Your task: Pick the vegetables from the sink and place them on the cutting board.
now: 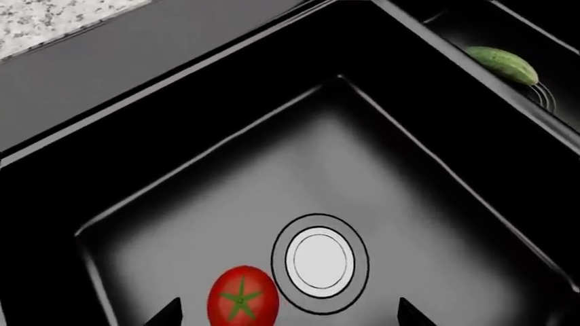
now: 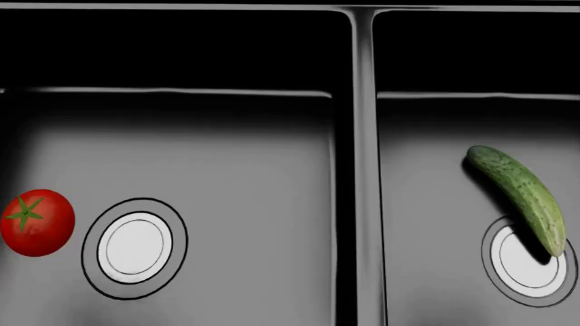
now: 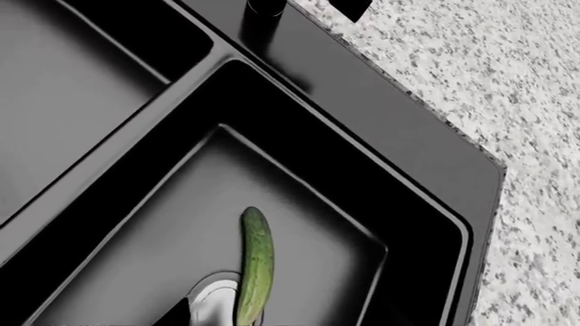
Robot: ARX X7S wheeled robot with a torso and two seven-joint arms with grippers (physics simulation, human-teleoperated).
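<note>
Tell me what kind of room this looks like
Probably a kitchen: a black double-basin sink set in a speckled granite countertop, with a tomato and a cucumber lying in its basins.

Head view straight down over sink (image 2: 363, 136); wrists oblique (one basin each).

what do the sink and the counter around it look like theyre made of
Sink: smooth black, semi-gloss, with soft grey sheen on the basin floors; possibly composite or coated metal, can't tell. Drains: bright, silvery, metal-like. Counter: speckled grey-white, granite-like stone.
</note>
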